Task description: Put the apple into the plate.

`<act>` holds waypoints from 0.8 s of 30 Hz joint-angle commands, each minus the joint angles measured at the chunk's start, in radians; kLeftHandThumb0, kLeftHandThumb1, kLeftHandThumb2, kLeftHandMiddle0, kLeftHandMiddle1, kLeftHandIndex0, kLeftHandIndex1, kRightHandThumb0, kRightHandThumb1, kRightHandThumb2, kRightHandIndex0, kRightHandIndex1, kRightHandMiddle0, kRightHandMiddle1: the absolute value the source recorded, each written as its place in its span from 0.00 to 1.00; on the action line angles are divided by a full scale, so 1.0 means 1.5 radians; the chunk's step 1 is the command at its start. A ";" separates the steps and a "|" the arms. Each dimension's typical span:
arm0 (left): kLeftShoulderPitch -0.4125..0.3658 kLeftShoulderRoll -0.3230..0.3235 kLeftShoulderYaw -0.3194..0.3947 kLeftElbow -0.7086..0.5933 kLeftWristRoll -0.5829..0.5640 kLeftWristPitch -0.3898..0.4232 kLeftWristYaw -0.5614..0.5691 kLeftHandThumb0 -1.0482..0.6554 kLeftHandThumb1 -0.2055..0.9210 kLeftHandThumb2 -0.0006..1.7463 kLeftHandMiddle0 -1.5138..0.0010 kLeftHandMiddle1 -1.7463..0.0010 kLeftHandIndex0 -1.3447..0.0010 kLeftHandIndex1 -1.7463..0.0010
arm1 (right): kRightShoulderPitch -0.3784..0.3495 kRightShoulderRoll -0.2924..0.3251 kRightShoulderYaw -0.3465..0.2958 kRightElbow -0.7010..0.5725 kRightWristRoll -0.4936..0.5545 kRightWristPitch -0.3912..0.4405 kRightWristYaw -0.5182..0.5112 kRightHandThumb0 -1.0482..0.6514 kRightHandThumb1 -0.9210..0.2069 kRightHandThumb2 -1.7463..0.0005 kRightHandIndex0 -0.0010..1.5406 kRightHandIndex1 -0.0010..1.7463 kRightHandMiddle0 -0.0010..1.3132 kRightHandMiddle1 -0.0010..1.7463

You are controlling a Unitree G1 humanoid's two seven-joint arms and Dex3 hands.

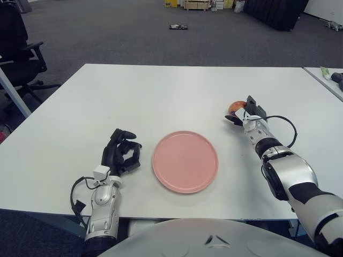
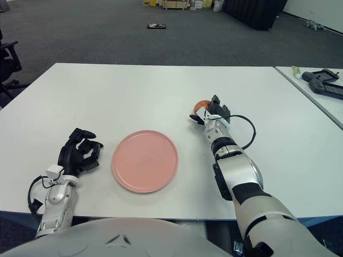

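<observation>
A red-orange apple (image 1: 233, 106) sits on the white table (image 1: 161, 96), right of the middle. My right hand (image 1: 242, 111) is up against it from the right and near side. One dark finger (image 1: 232, 119) lies below the apple and another (image 1: 253, 105) stands to its right, spread around it without closing. The hand hides the apple's right side. A pink plate (image 1: 185, 184), with nothing in it, lies near the front centre, left of the apple. My left hand (image 1: 122, 151) shows left of the plate, fingers loosely bent, holding nothing.
A second table (image 2: 316, 93) at the far right carries a dark device (image 2: 324, 78) and a green tube (image 2: 297, 70). An office chair (image 1: 19, 51) stands beyond the table's left edge. Grey carpet stretches behind.
</observation>
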 commanded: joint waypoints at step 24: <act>0.007 0.000 -0.001 -0.013 0.004 0.010 0.006 0.61 0.56 0.64 0.62 0.14 0.69 0.00 | 0.020 0.026 -0.037 -0.006 0.014 -0.083 -0.232 0.61 0.74 0.12 0.55 0.91 0.42 1.00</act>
